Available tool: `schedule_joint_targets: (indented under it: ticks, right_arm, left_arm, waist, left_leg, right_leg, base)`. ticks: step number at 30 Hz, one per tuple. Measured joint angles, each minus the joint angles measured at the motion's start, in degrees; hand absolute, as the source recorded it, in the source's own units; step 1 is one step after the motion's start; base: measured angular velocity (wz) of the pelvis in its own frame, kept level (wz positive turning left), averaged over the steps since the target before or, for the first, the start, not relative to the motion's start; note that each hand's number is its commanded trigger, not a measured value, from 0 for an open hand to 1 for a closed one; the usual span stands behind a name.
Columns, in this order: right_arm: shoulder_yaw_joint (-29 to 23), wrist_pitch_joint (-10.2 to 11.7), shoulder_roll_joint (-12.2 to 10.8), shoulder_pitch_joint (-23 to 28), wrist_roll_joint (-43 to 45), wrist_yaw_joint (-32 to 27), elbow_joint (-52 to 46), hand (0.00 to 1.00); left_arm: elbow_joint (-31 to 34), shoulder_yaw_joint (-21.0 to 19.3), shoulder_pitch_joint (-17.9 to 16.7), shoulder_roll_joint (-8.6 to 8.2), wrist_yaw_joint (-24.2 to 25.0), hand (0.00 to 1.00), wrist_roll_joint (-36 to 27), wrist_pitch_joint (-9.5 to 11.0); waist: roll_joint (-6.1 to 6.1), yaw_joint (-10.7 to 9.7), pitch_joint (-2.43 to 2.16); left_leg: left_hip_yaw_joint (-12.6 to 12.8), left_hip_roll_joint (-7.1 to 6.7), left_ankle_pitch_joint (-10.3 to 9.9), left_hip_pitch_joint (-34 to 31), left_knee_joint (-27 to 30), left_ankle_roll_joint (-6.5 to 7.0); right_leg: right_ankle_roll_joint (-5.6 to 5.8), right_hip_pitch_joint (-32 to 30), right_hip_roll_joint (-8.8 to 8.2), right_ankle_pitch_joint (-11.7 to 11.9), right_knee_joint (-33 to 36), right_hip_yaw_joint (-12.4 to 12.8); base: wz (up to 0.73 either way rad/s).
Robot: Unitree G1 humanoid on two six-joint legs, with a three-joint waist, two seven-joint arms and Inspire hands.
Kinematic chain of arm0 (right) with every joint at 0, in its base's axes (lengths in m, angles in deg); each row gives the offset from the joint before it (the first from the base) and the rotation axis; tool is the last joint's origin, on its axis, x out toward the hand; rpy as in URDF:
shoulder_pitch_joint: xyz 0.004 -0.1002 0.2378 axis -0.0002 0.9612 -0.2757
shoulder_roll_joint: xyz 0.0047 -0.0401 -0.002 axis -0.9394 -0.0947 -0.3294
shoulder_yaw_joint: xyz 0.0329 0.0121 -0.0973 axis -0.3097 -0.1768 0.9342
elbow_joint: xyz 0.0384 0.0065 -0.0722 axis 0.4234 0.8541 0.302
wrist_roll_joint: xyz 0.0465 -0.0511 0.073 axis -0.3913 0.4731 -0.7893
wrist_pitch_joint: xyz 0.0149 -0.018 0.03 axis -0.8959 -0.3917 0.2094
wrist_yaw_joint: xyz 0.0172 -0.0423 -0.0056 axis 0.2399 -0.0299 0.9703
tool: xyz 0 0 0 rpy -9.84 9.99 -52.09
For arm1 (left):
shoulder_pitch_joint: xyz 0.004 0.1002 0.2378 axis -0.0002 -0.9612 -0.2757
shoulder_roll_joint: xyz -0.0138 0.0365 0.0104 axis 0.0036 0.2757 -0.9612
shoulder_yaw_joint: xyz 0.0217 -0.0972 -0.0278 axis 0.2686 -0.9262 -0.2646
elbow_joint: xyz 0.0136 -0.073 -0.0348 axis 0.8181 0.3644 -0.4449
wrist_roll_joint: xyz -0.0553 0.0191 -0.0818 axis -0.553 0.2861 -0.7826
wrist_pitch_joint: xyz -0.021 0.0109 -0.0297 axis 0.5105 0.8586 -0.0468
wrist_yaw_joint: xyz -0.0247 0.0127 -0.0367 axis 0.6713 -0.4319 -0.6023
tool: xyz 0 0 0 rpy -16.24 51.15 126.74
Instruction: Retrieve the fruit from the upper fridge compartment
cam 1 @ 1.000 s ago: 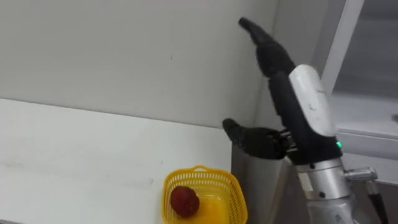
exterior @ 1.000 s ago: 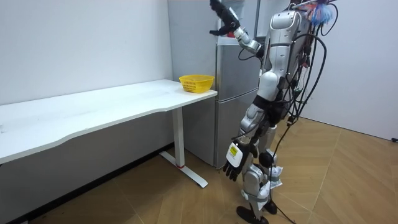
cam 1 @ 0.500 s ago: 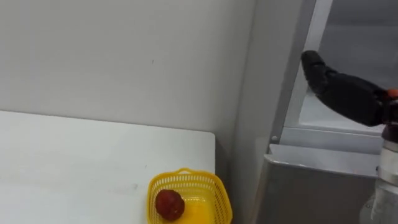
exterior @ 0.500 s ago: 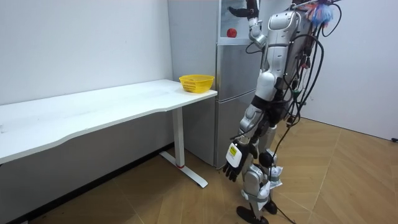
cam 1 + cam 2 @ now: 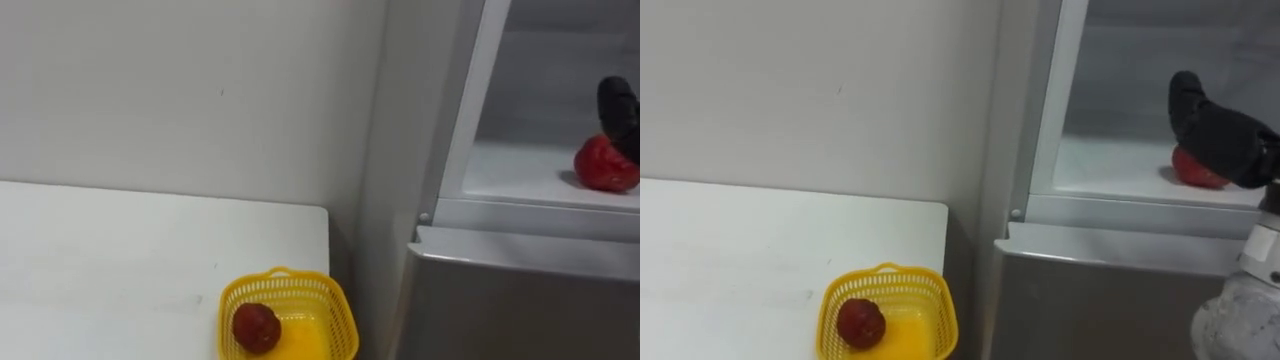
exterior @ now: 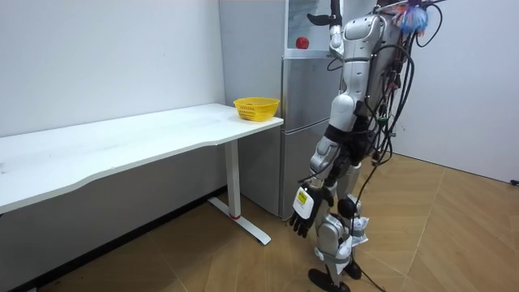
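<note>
A: Change from half a second back: the right hand has gone deeper into the upper compartment of the fridge. It was at the opening; it is now still short of the red fruit. The whole view has also swung; that is the camera's doing.

B: Step in hand?

A: Still reaching, grasp not yet started, by my reading. The fruit rests on the shelf with a clear gap between it and the hand.

B: Hand state?

A: It is open, fingers up and spread from the thumb. It does not clamp the fruit; the room view shows the fruit whole and clear of the hand. In the left eye view the frame edge cuts the hand off.

B: Next move?

A: Probably reach the fruit, close round it, lift it clear of the shelf lip and draw straight back out.

B: Anything else?

A: The left hand hangs by the thigh, loose and spread. Well below and left of the working hand, a yellow basket on the white table holds a second fruit. What kind of fruit is unclear.
</note>
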Motion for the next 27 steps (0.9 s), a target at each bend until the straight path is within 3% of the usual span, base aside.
schedule_joint_targets:
  ticks: [3, 5, 10, 16, 22, 27]
  right_arm:
    - [0.0, -1.0, 0.6, 0.0, -2.7, 0.1, 3.2, 0.0]
    - [0.0, -1.4, 0.9, -0.2, -4.3, 0.4, 5.4, 0.0]
    - [0.1, -3.5, 5.7, -3.8, -6.4, 3.9, 13.0, 0.0]
    - [1.0, -4.2, 9.6, -7.4, -10.2, 6.2, 17.7, 0.0]
    - [1.5, -5.4, 11.4, -8.1, -12.7, 6.2, 21.4, 0.0]
    - [3.1, -6.4, 11.6, -9.0, -14.2, 7.2, 24.2, 0.0]
  left_arm:
    - [0.1, 0.0, -0.2, 0.44, 0.0, 0.0, 0.0, -0.2]
    - [0.2, 0.0, -0.2, 0.67, 0.0, 0.0, 0.0, -0.6]
    - [2.6, 0.0, -1.0, 0.86, 0.3, 0.0, 0.0, -0.7]
    - [3.1, 0.0, -1.4, 0.83, 0.8, 0.0, 0.0, -0.7]
    - [3.5, -0.1, -2.0, 1.13, 1.1, 0.0, -0.5, -0.8]
    - [4.6, -1.1, -3.3, 1.44, 1.3, 0.0, -0.4, -1.0]
  waist:
    - [-0.86, 0.0, 0.43]
    - [-1.32, 0.1, 0.29]
    - [-1.88, 0.1, -0.01]
    - [-1.88, 0.1, 0.06]
    - [-2.14, 0.2, 0.24]
    - [-2.56, 0.2, 0.1]
  left_leg:
    - [0.0, 0.0, 0.0, 0.2, 0.1, 0.0]
    - [0.0, -0.02, 0.0, 0.0, 0.1, 0.0]
    - [0.0, -0.15, 0.0, -0.7, 0.3, 0.06]
    - [-0.2, -0.06, 0.0, -0.7, 0.2, 0.06]
    - [-0.5, -0.07, 0.0, -0.7, 0.1, 0.05]
    - [-0.5, -0.06, 0.0, -0.7, 0.2, 0.04]
  right_leg:
    - [0.0, 0.1, 0.0, 0.0, -0.1, 0.0]
    - [0.0, 0.0, -0.01, 0.0, -0.1, 0.0]
    - [0.01, -0.6, -0.13, 0.0, 0.0, 0.1]
    - [0.01, -0.7, -0.1, 0.0, 0.0, -0.2]
    - [0.01, -0.6, -0.1, 0.0, 0.0, -0.7]
    - [0.01, -0.5, -0.09, 0.0, 0.0, -0.7]
  base:
    - [-0.02]
    - [0.0]
    - [0.0]
    - [0.01]
    - [0.02]
    - [0.0]
